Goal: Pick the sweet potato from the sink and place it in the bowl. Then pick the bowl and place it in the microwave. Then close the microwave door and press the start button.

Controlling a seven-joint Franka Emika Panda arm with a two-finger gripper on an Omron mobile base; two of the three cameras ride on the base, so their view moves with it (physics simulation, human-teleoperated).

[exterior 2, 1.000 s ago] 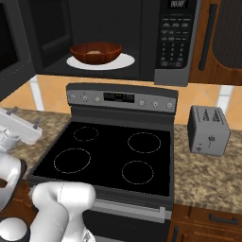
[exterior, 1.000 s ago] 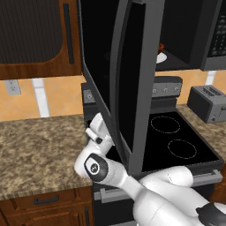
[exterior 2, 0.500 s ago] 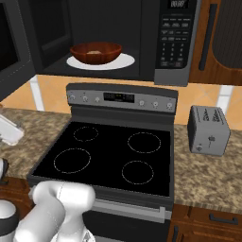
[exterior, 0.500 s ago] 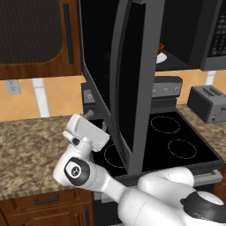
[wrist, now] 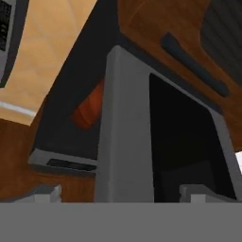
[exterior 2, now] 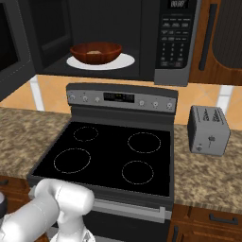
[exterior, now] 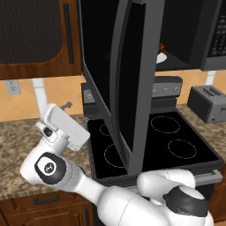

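Even, soft rendered light is filling the kitchen with hardly any shadows or glare, the microwave [exterior 2: 142,38] cavity is sitting dim, and the close hand view is looking coarse and slightly blurred.

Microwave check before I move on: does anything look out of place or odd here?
Only that the microwave door stands wide open over the stove. The bowl sits upright on the white plate inside; nothing is spilled.

I see the granite counter [exterior 2: 208,175] carrying the grey toaster [exterior 2: 208,130] right of the black stove [exterior 2: 113,156]; the bowl [exterior 2: 96,51] sits on the microwave [exterior 2: 156,42] turntable plate [exterior 2: 124,61].
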